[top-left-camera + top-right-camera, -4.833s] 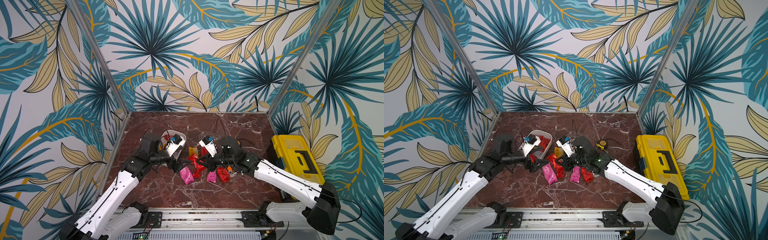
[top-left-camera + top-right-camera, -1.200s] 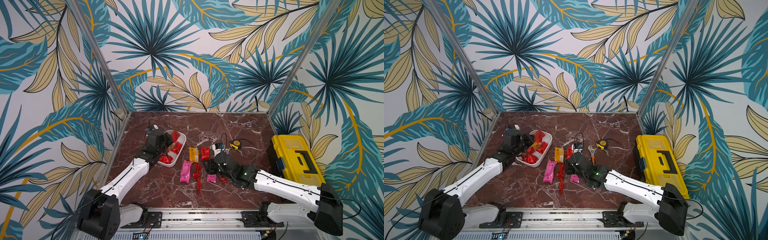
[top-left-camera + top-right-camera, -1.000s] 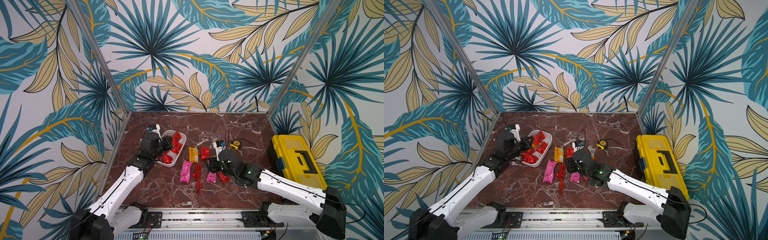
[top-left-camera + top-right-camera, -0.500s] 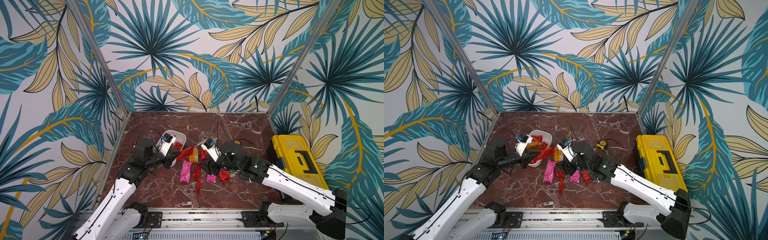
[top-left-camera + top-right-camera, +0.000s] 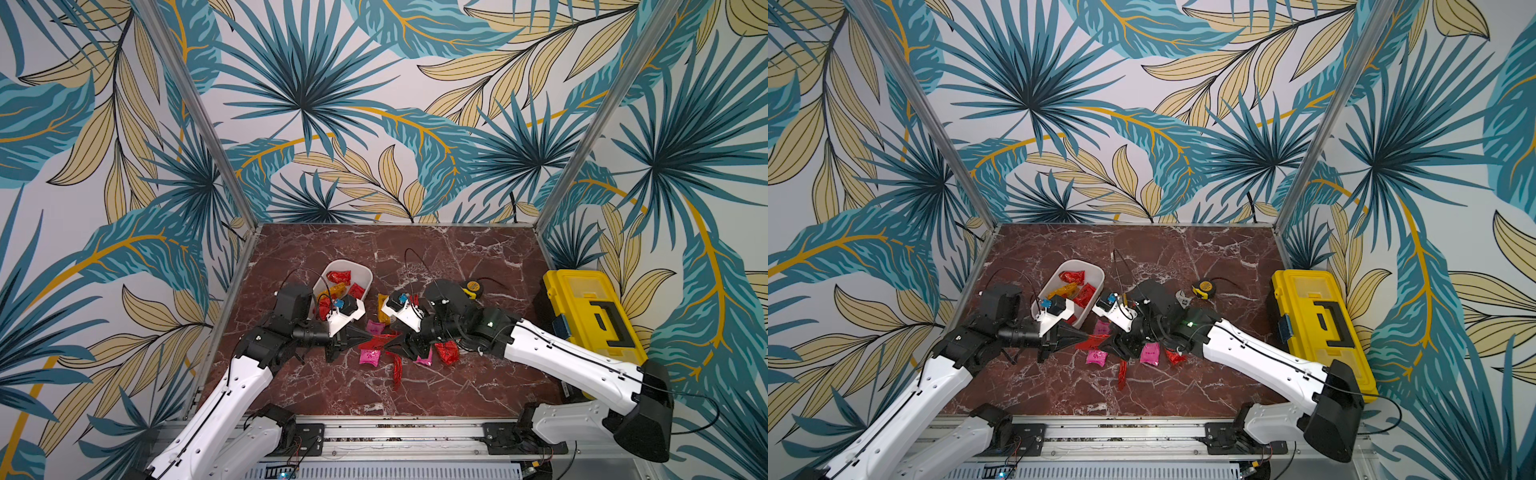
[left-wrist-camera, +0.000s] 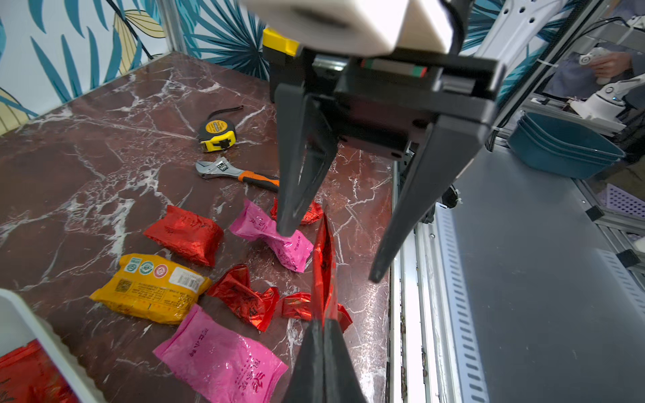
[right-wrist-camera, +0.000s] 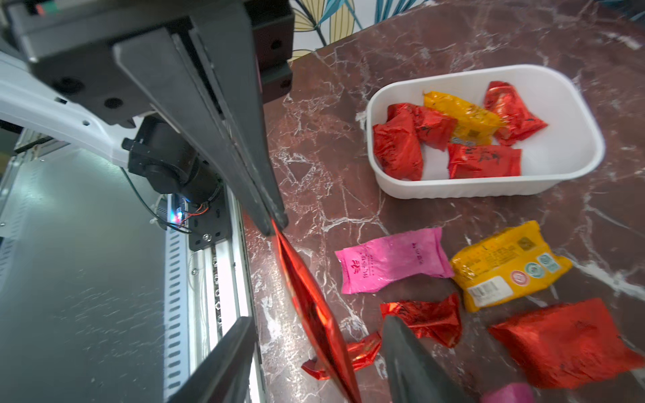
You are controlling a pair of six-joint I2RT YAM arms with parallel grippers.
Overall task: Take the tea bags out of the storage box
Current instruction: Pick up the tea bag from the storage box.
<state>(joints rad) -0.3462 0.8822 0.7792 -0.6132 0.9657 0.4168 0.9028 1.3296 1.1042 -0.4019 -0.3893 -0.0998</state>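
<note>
The left gripper point(image 5: 368, 337) has its jaws pressed tight on one end of a flat red tea bag point(image 6: 324, 265). It holds the bag edge-on above the surface point(image 5: 332, 395), clear of the sachets lying below. The right gripper point(image 5: 401, 345) faces it tip to tip with its jaws spread wide. The bag's free end sits in the gap between them, and in the wrist views neither of its fingers point(image 6: 296, 195) presses on the foil.

Beneath and around the two grippers, near the middle of the surface and somewhat toward its front edge, more tea bags point(image 7: 425, 317) lie loose. There are two pink tea bags point(image 6: 272, 237) point(image 6: 220, 359), an orange-yellow tea bag point(image 6: 150, 289), a plump red one point(image 6: 185, 233) and some crumpled red ones.

The storage box point(image 7: 471, 188) stands upright toward the left edge of the surface, just behind the left gripper and apart from the loose pile. Inside it lie four red sachets point(image 7: 398, 146) and one orange-yellow sachet point(image 7: 460, 115).

Behind the right gripper, toward the back right part of the surface, lie an adjustable wrench point(image 6: 237, 172) with an orange and black handle and a yellow tape measure point(image 6: 216, 131), near each other but not touching. A yellow toolbox point(image 5: 590, 311) with a black handle stands at the right edge, lid closed.
</note>
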